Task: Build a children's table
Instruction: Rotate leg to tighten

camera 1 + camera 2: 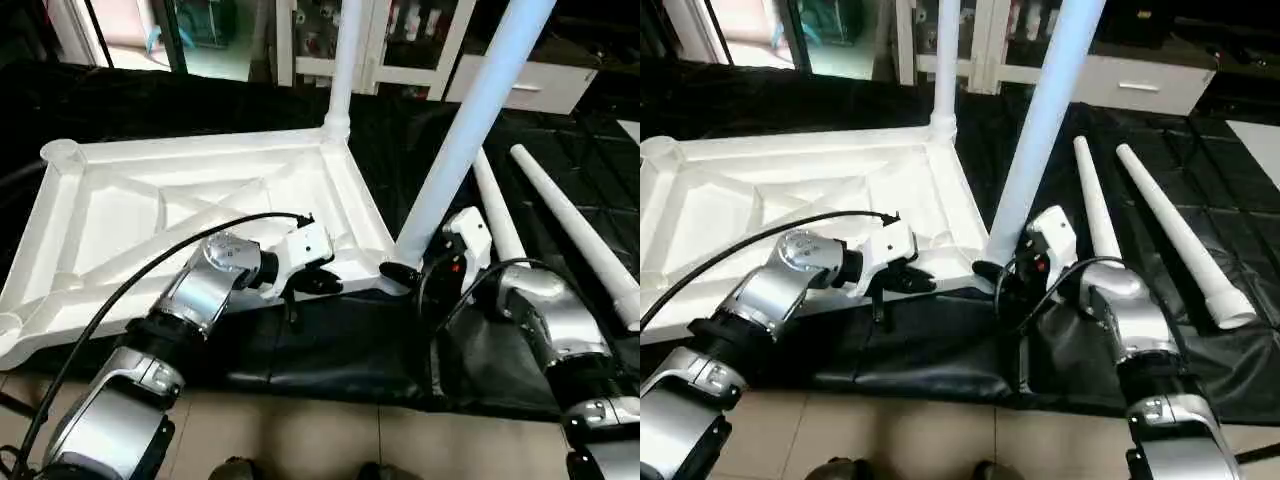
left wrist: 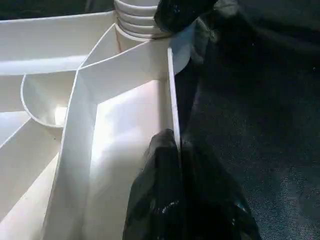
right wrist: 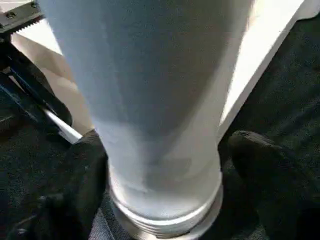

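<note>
The children's table top lies upside down on the black sheet, ribs facing up. One white leg stands upright in its far right corner socket. A second leg leans up from the near right corner socket. My right gripper straddles this leg's base, open, with one finger close against it and the other finger a little clear. My left gripper is shut on the top's near rim, just left of that corner. Two more legs lie on the sheet to the right.
The black-sheeted work table ends just in front of my arms, with tiled floor below. White cabinets with glass doors stand behind. A black cable loops over my left forearm.
</note>
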